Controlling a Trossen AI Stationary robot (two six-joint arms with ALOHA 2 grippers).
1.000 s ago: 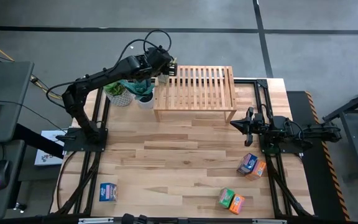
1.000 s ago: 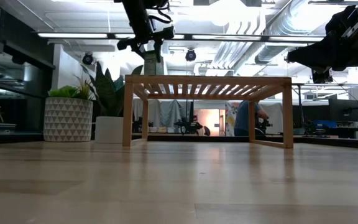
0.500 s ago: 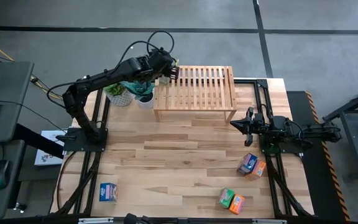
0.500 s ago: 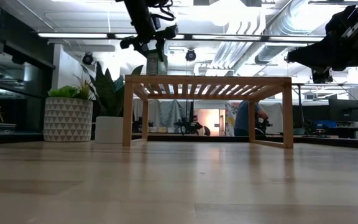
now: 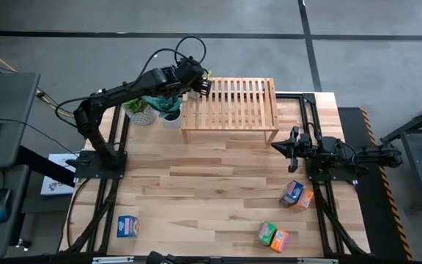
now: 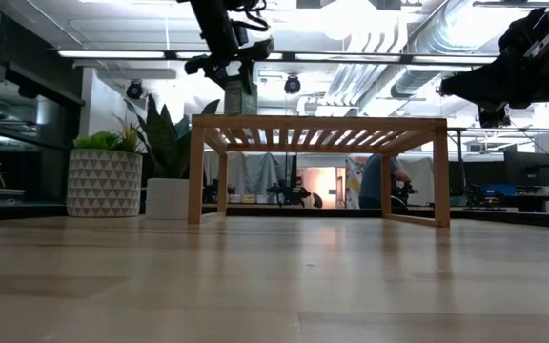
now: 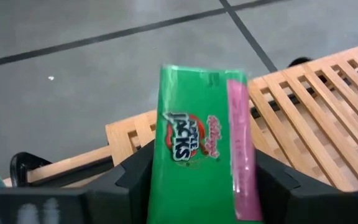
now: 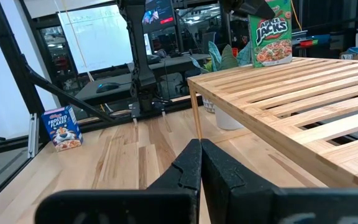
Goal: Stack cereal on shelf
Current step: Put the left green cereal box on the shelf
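Note:
My left gripper (image 5: 196,82) is opening around a green cereal box (image 7: 197,149) over the far left corner of the light wood shelf (image 5: 233,106). The right wrist view shows the box (image 8: 271,34) standing upright at the shelf's top. My right gripper (image 5: 278,147) is shut and empty, waiting by the table's right side, near the shelf's right end. A blue box (image 5: 128,226) lies at the near left. A blue and an orange box (image 5: 297,195) and a green and an orange box (image 5: 273,236) lie at the near right. My left gripper is letting go of the green box between its two fingers (image 7: 135,180), one at each broad face (image 7: 241,186), at the box's upper part. The fingers come from above, pointing down. The box stands upright with its lower end (image 6: 239,111) at the shelf's slats; whether it rests there I cannot tell.
Two potted plants (image 5: 141,110), one in a white pot (image 5: 171,117), stand just left of the shelf, under my left arm. Black arm frames run along the table's left and right sides. The middle of the plank table (image 5: 211,183) is bare.
My left gripper has moved a little toward the table's right edge with the green box, further over the shelf's far left corner. The box stays upright.

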